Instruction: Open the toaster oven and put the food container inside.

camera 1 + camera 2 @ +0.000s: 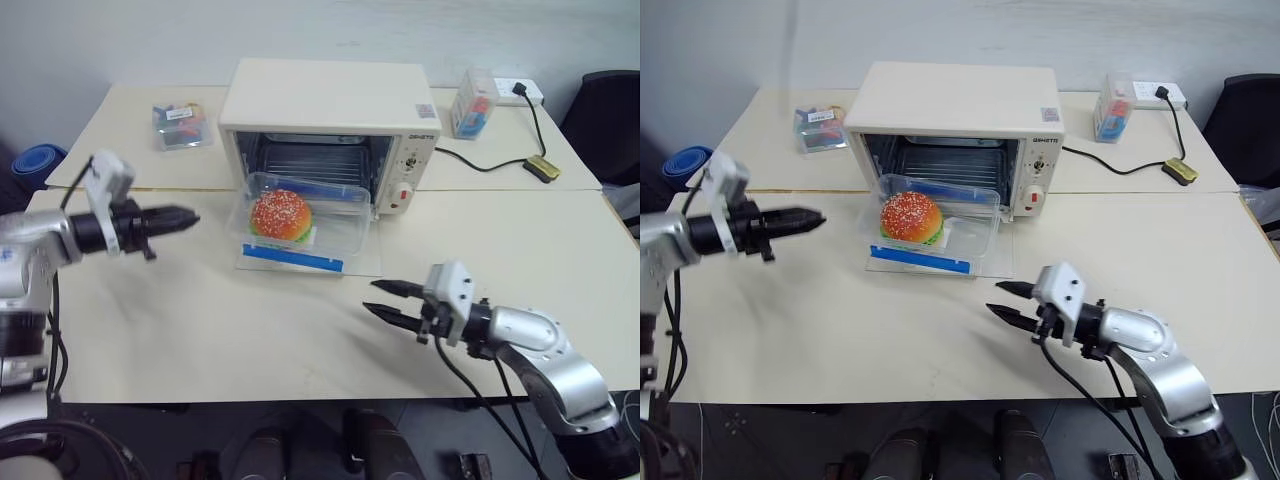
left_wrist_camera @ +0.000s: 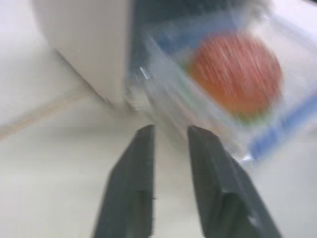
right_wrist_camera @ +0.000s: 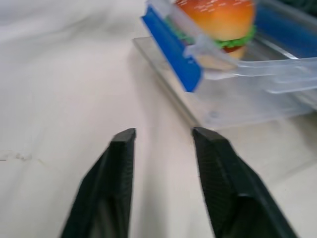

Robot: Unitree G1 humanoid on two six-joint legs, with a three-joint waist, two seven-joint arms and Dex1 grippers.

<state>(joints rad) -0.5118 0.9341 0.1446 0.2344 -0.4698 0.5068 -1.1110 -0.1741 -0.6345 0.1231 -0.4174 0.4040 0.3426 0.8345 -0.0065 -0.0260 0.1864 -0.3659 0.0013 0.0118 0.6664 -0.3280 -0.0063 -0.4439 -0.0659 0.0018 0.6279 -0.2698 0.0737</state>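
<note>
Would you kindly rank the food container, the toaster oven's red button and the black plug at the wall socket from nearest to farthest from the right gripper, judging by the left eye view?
From the right gripper:
1. Food container, on the lowered oven door, ahead and to its left.
2. Red button, on the toaster oven control panel, straight ahead.
3. Black plug, at the table's far right edge.

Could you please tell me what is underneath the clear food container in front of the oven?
The clear plastic food container with blue clips rests on the lowered glass door of the cream-white toaster oven. Through the glass the beige table shows. Its rear end reaches into the oven's opening, so what supports that end cannot be seen.
</note>
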